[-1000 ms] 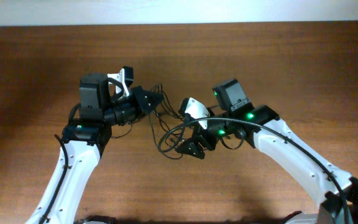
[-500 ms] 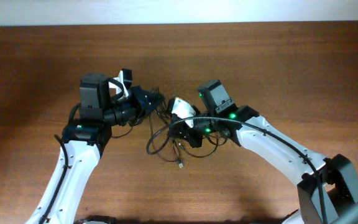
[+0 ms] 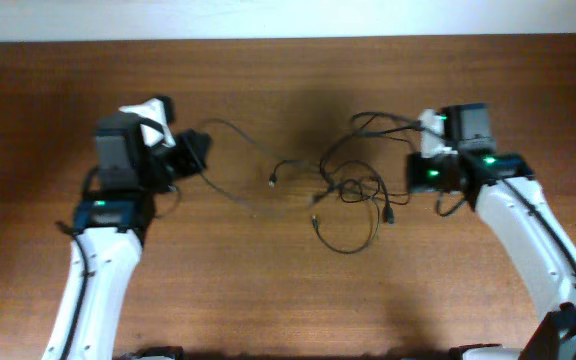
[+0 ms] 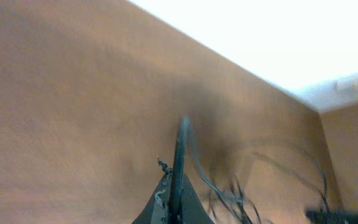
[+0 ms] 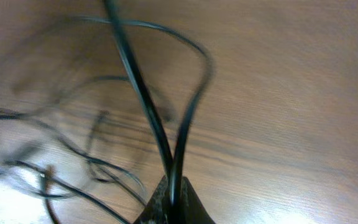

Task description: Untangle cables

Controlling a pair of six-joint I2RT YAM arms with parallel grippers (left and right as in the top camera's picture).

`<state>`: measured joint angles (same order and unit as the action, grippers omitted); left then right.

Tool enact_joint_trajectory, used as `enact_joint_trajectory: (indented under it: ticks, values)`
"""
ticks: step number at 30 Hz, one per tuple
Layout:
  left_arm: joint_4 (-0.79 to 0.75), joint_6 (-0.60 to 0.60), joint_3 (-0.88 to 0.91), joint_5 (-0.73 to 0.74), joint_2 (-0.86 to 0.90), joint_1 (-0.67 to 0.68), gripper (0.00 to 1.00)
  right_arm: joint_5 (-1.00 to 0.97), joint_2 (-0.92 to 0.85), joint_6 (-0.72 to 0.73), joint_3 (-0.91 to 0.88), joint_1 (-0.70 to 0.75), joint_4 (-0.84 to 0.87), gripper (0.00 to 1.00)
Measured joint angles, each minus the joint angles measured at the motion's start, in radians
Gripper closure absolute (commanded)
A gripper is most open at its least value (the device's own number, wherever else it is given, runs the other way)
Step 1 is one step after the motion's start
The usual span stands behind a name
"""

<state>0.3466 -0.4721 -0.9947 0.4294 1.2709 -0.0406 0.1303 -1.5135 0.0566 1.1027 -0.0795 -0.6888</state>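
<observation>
The cables are thin black cords spread across the middle of the brown table (image 3: pixel 268 290). A loose tangle of loops (image 3: pixel 353 190) lies right of centre. One single cable (image 3: pixel 238 135) arcs from my left gripper (image 3: pixel 198 152) to a small plug end (image 3: pixel 272 180). The left wrist view shows my left gripper (image 4: pixel 176 190) shut on that cable (image 4: pixel 182 140). My right gripper (image 3: pixel 418 160) is at the right of the tangle. In the right wrist view my right gripper (image 5: pixel 173 190) is shut on two strands (image 5: pixel 185 130) that rise from its jaws and join in a loop.
The table's far edge meets a pale wall (image 3: pixel 288 18) at the top. Both white arms (image 3: pixel 93 280) come in from the front corners. Bare wood lies in front of the tangle and between the arms.
Both grippers have pulled apart, the left one to the left and the right one far to the right. The bunched knot between them has stretched into a spread of loose loops.
</observation>
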Motion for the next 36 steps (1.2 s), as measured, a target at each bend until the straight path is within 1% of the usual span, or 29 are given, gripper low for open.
enact_joint_trajectory:
  ticks: [2,3,4,6,9,12,13,15,16,17,18,19,20,21,22,23,25,26,28,29,30,32,34,35,36]
  values:
    - [-0.006,0.027,-0.111,-0.052,-0.029,-0.110,1.00,-0.007,0.000,0.023,0.000,0.132,-0.018,0.96]
    - [-0.005,0.035,-0.143,-0.079,-0.041,-0.146,1.00,-0.006,0.002,0.024,0.001,0.175,-0.023,0.96]
    - [-0.011,0.040,-0.170,-0.135,-0.045,-0.208,1.00,-0.019,0.002,0.039,0.001,0.246,-0.039,0.96]
    - [-0.005,0.047,-0.182,-0.219,-0.048,-0.314,1.00,-0.023,0.002,0.061,0.001,0.348,-0.055,0.96]
    - [0.027,0.050,-0.182,-0.284,-0.049,-0.522,1.00,-0.034,0.002,0.098,0.001,0.446,-0.061,0.96]
    - [0.054,0.045,-0.182,-0.309,-0.049,-0.562,1.00,-0.067,0.002,0.127,0.001,0.450,-0.078,0.96]
    - [0.060,0.019,-0.182,-0.335,-0.049,-0.562,1.00,-0.134,0.003,0.173,0.003,0.451,-0.117,0.96]
    - [0.095,-0.031,-0.182,-0.352,-0.049,-0.562,1.00,-0.152,0.003,0.196,0.003,0.451,-0.112,0.96]
    - [0.108,-0.046,-0.182,-0.325,-0.049,-0.562,1.00,-0.109,0.004,0.172,0.003,0.444,-0.088,0.96]
    - [0.117,-0.060,-0.182,-0.217,-0.045,-0.560,1.00,-0.042,0.004,0.139,0.003,0.423,-0.077,0.96]
    - [0.118,-0.064,-0.182,-0.127,-0.037,-0.544,1.00,0.007,0.004,0.101,0.003,0.398,-0.074,0.96]
    - [0.132,-0.068,-0.182,-0.030,-0.024,-0.494,1.00,0.052,0.004,0.066,0.003,0.346,-0.071,0.96]
    - [0.138,-0.068,-0.182,0.024,-0.006,-0.430,1.00,0.077,0.004,0.043,0.003,0.309,-0.071,0.96]
    - [0.141,-0.069,-0.182,0.046,0.020,-0.352,1.00,0.089,0.005,0.021,0.003,0.269,-0.071,0.96]
    - [0.148,-0.071,-0.182,0.021,0.045,-0.285,1.00,0.098,0.005,0.008,0.003,0.243,-0.071,0.96]
    - [0.179,-0.071,-0.185,-0.067,0.074,-0.216,1.00,0.101,0.005,-0.004,0.003,0.232,-0.074,0.96]
    - [0.236,-0.071,-0.190,-0.289,0.166,-0.077,1.00,0.101,-0.005,-0.008,0.003,0.232,-0.092,0.96]
    - [0.238,-0.071,-0.191,-0.373,0.222,-0.017,1.00,0.103,-0.016,-0.008,0.003,0.232,-0.093,0.96]
    - [0.242,-0.071,-0.191,-0.516,0.344,0.069,1.00,0.105,-0.050,-0.008,0.003,0.232,-0.096,0.96]
    - [0.243,-0.076,-0.191,-0.557,0.390,0.085,1.00,0.105,-0.057,-0.009,0.003,0.232,-0.097,0.96]
    - [0.245,-0.121,-0.191,-0.595,0.441,0.088,1.00,0.105,-0.061,-0.008,0.003,0.232,-0.097,0.96]
    - [0.250,-0.182,-0.191,-0.609,0.489,0.088,0.95,0.108,-0.061,-0.009,0.003,0.232,-0.097,0.96]
    - [0.259,-0.225,-0.191,-0.575,0.572,0.089,0.90,0.108,-0.061,-0.009,0.003,0.232,-0.097,0.96]
    - [0.261,-0.237,-0.191,-0.511,0.603,0.090,0.86,0.108,-0.061,-0.009,0.003,0.232,-0.097,0.96]
    - [0.256,-0.240,-0.192,-0.480,0.623,0.090,0.77,0.109,-0.061,-0.009,0.003,0.232,-0.097,0.96]
